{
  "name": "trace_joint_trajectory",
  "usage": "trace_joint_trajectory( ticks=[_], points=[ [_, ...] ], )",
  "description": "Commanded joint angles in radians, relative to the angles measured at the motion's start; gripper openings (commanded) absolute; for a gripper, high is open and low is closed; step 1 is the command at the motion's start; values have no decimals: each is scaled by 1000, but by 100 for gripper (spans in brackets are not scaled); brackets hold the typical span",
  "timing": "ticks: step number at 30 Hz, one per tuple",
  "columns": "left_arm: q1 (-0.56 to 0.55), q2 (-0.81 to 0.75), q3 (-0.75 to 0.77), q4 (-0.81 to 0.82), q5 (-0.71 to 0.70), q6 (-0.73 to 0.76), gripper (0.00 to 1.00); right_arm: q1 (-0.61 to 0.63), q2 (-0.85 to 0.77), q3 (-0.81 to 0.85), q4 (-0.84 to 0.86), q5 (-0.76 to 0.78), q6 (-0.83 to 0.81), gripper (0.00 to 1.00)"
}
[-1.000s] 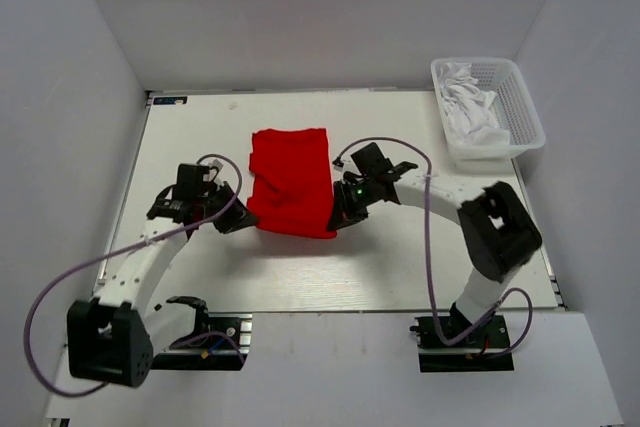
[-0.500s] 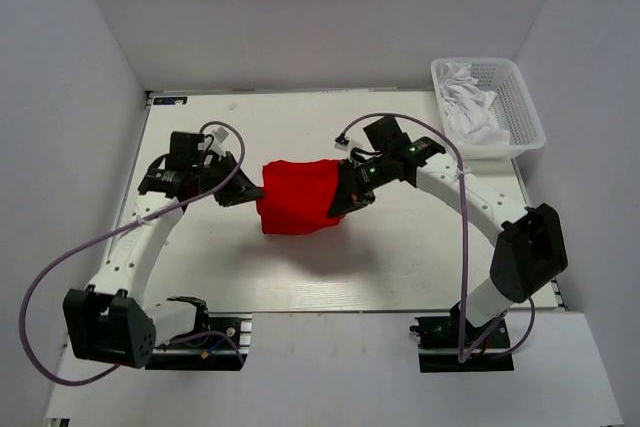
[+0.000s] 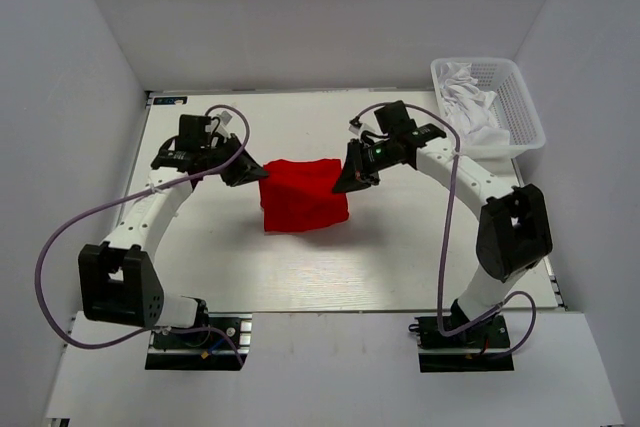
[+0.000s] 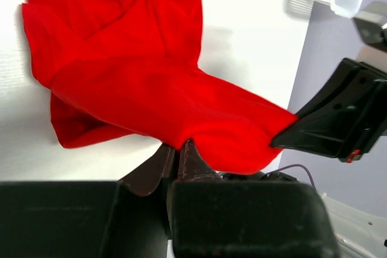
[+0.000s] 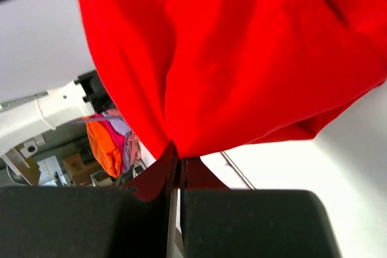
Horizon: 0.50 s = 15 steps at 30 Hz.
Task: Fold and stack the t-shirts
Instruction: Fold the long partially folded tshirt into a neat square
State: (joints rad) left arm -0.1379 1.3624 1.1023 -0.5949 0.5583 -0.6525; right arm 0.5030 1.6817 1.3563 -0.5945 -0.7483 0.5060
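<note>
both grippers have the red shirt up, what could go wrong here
The left gripper and right gripper each pinch just a small bit of the red t-shirt, so a corner could slip free. The cloth hangs bunched and sagging between them, so it may land creased rather than flat.

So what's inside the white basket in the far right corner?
Crumpled white cloth lies heaped toward the left side of the basket. How many pieces there are, and whether anything lies under them, cannot be seen because the top folds cover it.

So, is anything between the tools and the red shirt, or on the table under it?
Nothing visible. The left tool and right tool are both shut on the red t-shirt held between them; the table below is bare, the basket off at the far right.
</note>
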Motion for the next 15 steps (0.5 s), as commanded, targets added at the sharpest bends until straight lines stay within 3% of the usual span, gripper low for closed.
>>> trace_joint_trajectory(
  ticks=[1,15],
  points=[
    [9,17,31,49,-11,-1,0,-26,33,73,22,-33,-9,0],
    [9,217,120,116,-95,-35,0,-95,229,202,125,-17,5,0]
  ],
)
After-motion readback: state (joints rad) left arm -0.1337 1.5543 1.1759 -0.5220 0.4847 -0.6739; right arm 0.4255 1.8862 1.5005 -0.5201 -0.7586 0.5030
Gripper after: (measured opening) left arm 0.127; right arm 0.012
